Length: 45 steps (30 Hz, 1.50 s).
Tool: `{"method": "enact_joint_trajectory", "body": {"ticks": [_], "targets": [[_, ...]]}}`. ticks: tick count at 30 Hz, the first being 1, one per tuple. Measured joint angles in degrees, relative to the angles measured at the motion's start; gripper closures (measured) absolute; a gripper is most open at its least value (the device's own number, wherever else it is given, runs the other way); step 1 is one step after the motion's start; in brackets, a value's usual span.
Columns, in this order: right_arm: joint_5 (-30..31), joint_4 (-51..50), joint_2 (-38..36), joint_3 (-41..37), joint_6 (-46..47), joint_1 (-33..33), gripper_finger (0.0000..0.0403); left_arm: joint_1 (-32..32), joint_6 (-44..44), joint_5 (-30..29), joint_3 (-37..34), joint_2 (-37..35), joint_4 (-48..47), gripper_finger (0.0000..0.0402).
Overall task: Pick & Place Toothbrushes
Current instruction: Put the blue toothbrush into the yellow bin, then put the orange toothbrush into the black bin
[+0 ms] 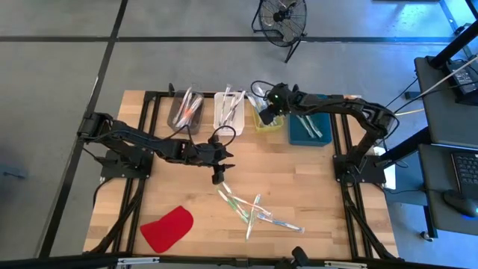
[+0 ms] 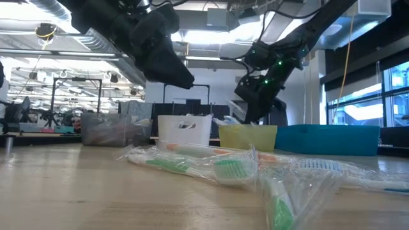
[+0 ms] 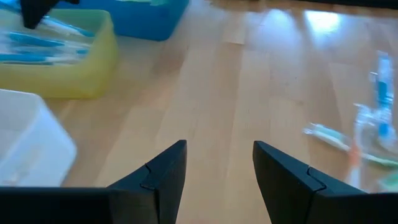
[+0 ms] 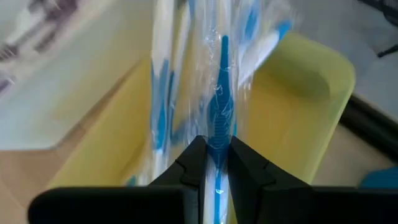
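Toothbrushes, slim plastic sticks sealed in clear wrappers, occupy three locations. A loose cluster of green, orange and blue wrapped toothbrushes (image 1: 250, 211) lies on the bare wooden table (image 1: 314, 194), toward its front edge and right of centre; the low view shows the same cluster (image 2: 217, 167) in the foreground. Further brushes stand or lie in the row of bins at the back of the table: a grey translucent rectangular bin (image 1: 184, 112), a white rectangular bin (image 1: 228, 110), a yellow rectangular bin (image 1: 267, 121) and a blue rectangular bin (image 1: 310, 128).

The right gripper (image 1: 267, 109) is positioned directly over the yellow bin. Its fingers are closed on a blue-and-white wrapped toothbrush (image 4: 220, 118), which extends forward from the fingertips above the bin interior (image 4: 298, 118), alongside other blue-and-white brushes.

The left gripper (image 1: 219, 176) hangs above the table centre, between the bin row and the loose cluster, close to the cluster. Its two dark fingers (image 3: 163, 174) stand apart with bare wood visible between them; nothing is held.

A flat red cloth-like piece (image 1: 167, 228) lies at the front left of the table, well apart from the cluster.
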Motion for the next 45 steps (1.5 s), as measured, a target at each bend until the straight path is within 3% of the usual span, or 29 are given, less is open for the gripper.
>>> {"method": "enact_joint_trajectory", "body": {"ticks": [7, 11, 26, 37, 45], "targets": [[-0.02, -0.42, 2.00, 0.00, 0.95, 0.04, 0.0357, -0.32, 0.04, 12.35, 0.00, 0.00, -0.36, 0.0221], [-0.04, -0.16, 2.64, -0.01, 1.43, 0.04, 0.0348, -1.96, 0.06, 15.51, 0.00, 0.00, -1.36, 0.0222], [-3.04, -0.02, 2.77, -0.02, 1.56, 0.04, 0.0273, -10.18, 4.68, 15.93, 0.07, 1.06, -1.57, 0.0222], [-3.04, 0.38, 2.12, -0.04, 2.63, -0.07, 0.0189, -10.34, 7.21, 15.92, 0.82, 9.58, 0.49, 0.0222], [-3.02, -0.66, -1.50, -0.04, 2.37, -0.92, 0.0166, -10.26, 9.80, 17.32, 5.57, 12.19, -2.16, 0.0222]]}}
